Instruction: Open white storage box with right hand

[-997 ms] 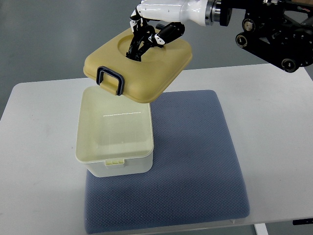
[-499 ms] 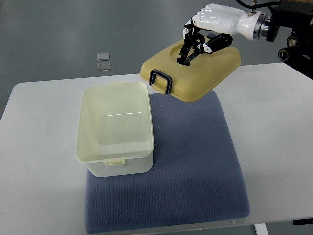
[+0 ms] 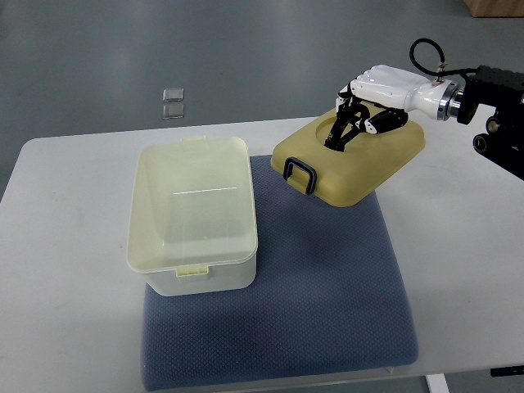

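Right hand (image 3: pixel 370 110) fingers clamped on smooth rounded-square lid (image 3: pixel 352 160), beside open glossy box (image 3: pixel 192 217) on textured mat (image 3: pixel 327 286)

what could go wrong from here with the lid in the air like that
The right hand holds the lid only by fingers hooked in its top recess, and the lid hangs tilted, so it may slip out. If lowered as it is, its clasp corner would likely hit the blue mat first and it could flip. The open storage box sits close by and could get bumped.
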Controlling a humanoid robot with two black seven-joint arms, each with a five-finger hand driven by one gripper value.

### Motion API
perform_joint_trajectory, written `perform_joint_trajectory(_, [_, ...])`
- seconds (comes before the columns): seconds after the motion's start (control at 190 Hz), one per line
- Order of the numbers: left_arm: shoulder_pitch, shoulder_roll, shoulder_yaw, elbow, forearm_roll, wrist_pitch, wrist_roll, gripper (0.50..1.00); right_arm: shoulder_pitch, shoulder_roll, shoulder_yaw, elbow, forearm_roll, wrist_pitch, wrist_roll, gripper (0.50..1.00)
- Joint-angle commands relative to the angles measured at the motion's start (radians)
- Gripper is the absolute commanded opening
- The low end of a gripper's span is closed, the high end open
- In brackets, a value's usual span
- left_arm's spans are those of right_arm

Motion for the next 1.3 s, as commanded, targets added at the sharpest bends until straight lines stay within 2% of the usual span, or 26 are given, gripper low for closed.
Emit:
perform_joint_trajectory(0.0, [0.0, 0.0, 0.0, 0.0, 0.0, 0.0, 0.0, 1.0, -0.019, 0.018, 0.003, 0.0, 0.0, -0.001, -0.001, 0.5])
perform_joint_trajectory(0.089, [0.0, 0.0, 0.0, 0.0, 0.0, 0.0, 0.0, 1.0, -0.036, 0.044, 0.003, 0.001, 0.0, -0.004, -0.003, 0.509])
perform_joint_trajectory(0.105, [0.0, 0.0, 0.0, 0.0, 0.0, 0.0, 0.0, 1.0, -0.042, 0.05, 0.003, 0.0, 0.0, -0.003, -0.003, 0.566])
perform_joint_trajectory(0.11, [0.0, 0.0, 0.0, 0.0, 0.0, 0.0, 0.0, 1.0, -0.042, 0.05, 0.003, 0.0, 0.0, -0.003, -0.003, 0.566])
perform_joint_trajectory(0.115, [0.0, 0.0, 0.0, 0.0, 0.0, 0.0, 0.0, 1.0, -0.045, 0.053, 0.004, 0.001, 0.0, -0.003, -0.003, 0.598])
perform_joint_trajectory(0.121, [0.0, 0.0, 0.0, 0.0, 0.0, 0.0, 0.0, 1.0, -0.045, 0.053, 0.004, 0.001, 0.0, -0.003, -0.003, 0.599])
perform_joint_trajectory(0.126, [0.0, 0.0, 0.0, 0.0, 0.0, 0.0, 0.0, 1.0, -0.046, 0.056, 0.004, 0.001, 0.0, -0.003, -0.003, 0.637])
perform_joint_trajectory(0.131, [0.0, 0.0, 0.0, 0.0, 0.0, 0.0, 0.0, 1.0, -0.046, 0.056, 0.004, 0.001, 0.0, -0.003, -0.003, 0.637])
perform_joint_trajectory(0.136, [0.0, 0.0, 0.0, 0.0, 0.0, 0.0, 0.0, 1.0, -0.049, 0.058, 0.004, 0.001, 0.0, -0.003, -0.003, 0.682])
perform_joint_trajectory(0.142, [0.0, 0.0, 0.0, 0.0, 0.0, 0.0, 0.0, 1.0, -0.05, 0.058, 0.004, 0.001, 0.0, -0.003, -0.003, 0.682])
perform_joint_trajectory(0.147, [0.0, 0.0, 0.0, 0.0, 0.0, 0.0, 0.0, 1.0, -0.051, 0.059, 0.006, 0.001, 0.001, -0.003, -0.003, 0.727])
perform_joint_trajectory(0.152, [0.0, 0.0, 0.0, 0.0, 0.0, 0.0, 0.0, 1.0, -0.051, 0.059, 0.006, 0.001, 0.001, -0.003, -0.003, 0.727])
perform_joint_trajectory(0.157, [0.0, 0.0, 0.0, 0.0, 0.001, 0.0, 0.0, 1.0, -0.053, 0.062, 0.006, 0.001, 0.001, -0.003, -0.003, 0.766])
perform_joint_trajectory(0.163, [0.0, 0.0, 0.0, 0.0, 0.001, 0.0, 0.0, 1.0, -0.053, 0.062, 0.006, 0.001, 0.001, -0.003, -0.003, 0.766])
perform_joint_trajectory(0.168, [0.0, 0.0, 0.0, 0.0, 0.001, 0.0, 0.0, 1.0, -0.056, 0.065, 0.006, 0.001, 0.001, -0.003, -0.003, 0.799])
perform_joint_trajectory(0.194, [0.0, 0.0, 0.0, 0.0, 0.0, 0.0, 0.0, 1.0, -0.062, 0.073, 0.004, 0.001, 0.001, -0.001, -0.003, 0.844])
perform_joint_trajectory(0.247, [0.0, 0.0, 0.0, 0.0, 0.001, 0.0, 0.0, 1.0, -0.069, 0.082, 0.004, 0.003, 0.0, 0.002, -0.001, 0.864])
perform_joint_trajectory(0.278, [0.0, 0.0, 0.0, 0.0, 0.0, 0.0, 0.0, 1.0, -0.073, 0.085, 0.004, 0.003, 0.0, 0.004, 0.0, 0.901])
perform_joint_trajectory(0.493, [0.0, 0.0, 0.0, 0.0, 0.0, 0.0, 0.0, 1.0, -0.063, 0.081, 0.006, 0.011, 0.015, 0.02, 0.002, 0.903])
perform_joint_trajectory(0.614, [0.0, 0.0, -0.001, 0.0, 0.0, 0.0, 0.0, 1.0, -0.051, 0.067, 0.01, 0.012, 0.017, 0.105, 0.005, 0.903])
perform_joint_trajectory(0.719, [0.0, 0.0, 0.0, 0.0, 0.0, 0.0, 0.0, 1.0, -0.045, 0.062, 0.021, 0.012, 0.043, 0.145, 0.024, 0.903])
perform_joint_trajectory(0.929, [0.0, 0.0, 0.0, 0.0, 0.001, 0.0, 0.0, 1.0, -0.043, 0.059, 0.023, 0.007, 0.376, 0.185, 0.024, 0.901])
perform_joint_trajectory(1.034, [0.0, 0.0, 0.0, 0.0, 0.0, 0.0, 0.0, 1.0, -0.048, 0.062, 0.013, 0.003, 0.686, 0.234, 0.023, 0.901])
perform_joint_trajectory(1.113, [0.0, 0.0, 0.0, 0.0, 0.0, 0.0, 0.0, 1.0, -0.056, 0.064, 0.007, -0.011, 0.913, 0.306, -0.018, 0.903])
perform_joint_trajectory(1.192, [0.0, 0.0, 0.0, 0.0, 0.0, 0.0, 0.0, 1.0, -0.06, 0.075, 0.004, -0.043, 1.142, 0.387, -0.107, 0.903])
perform_joint_trajectory(1.297, [0.0, 0.0, -0.001, 0.0, 0.001, 0.0, 0.0, 1.0, -0.082, 0.084, 0.01, -0.062, 1.336, 0.407, -0.204, 0.903])
